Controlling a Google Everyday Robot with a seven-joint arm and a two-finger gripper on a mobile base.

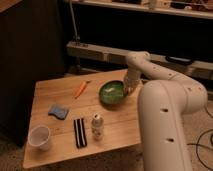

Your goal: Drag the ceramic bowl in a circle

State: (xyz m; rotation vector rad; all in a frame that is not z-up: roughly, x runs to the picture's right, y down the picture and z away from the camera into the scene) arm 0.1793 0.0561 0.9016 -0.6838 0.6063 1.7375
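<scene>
The green ceramic bowl sits on the wooden table near its back right edge, shallow and glossy with a pale mottled inside. My gripper is at the bowl's right rim, reaching down from the white arm that curves in from the right. The gripper's tip is partly hidden against the rim, so its grasp on the bowl cannot be made out.
An orange carrot lies left of the bowl. A blue sponge, a black striped bar, a small bottle and a white cup stand nearer the front. A metal shelf rail runs behind the table.
</scene>
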